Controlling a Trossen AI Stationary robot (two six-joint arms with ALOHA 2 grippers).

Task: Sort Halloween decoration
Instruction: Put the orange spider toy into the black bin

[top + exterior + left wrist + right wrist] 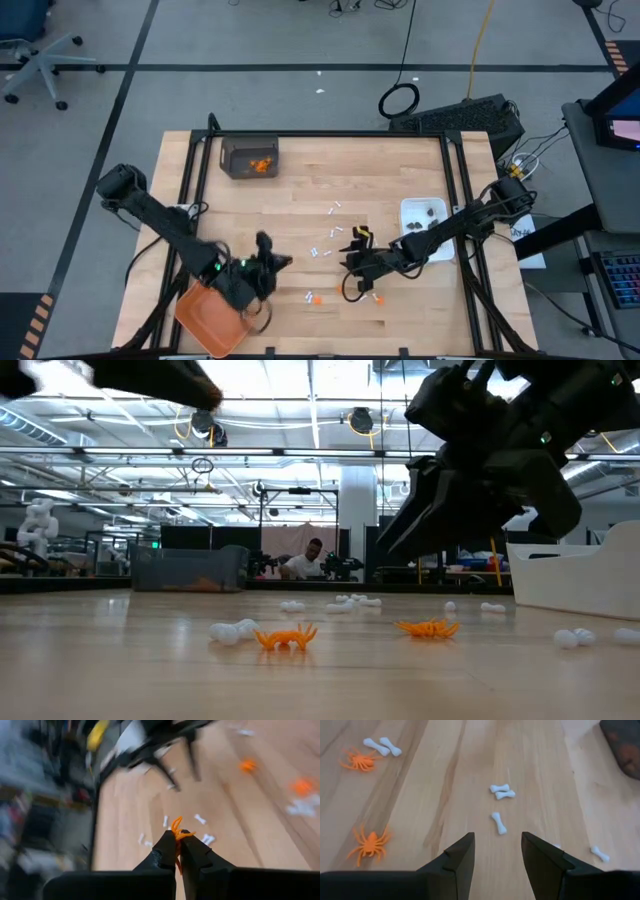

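Orange spider [176,833] pinched in left gripper [178,851]

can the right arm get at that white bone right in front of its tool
Probably yes. The right tool stands open and empty above the bare wood, and the white bone lies just ahead of the gap between its fingers, with nothing between them. The left tool is shut on an orange spider.
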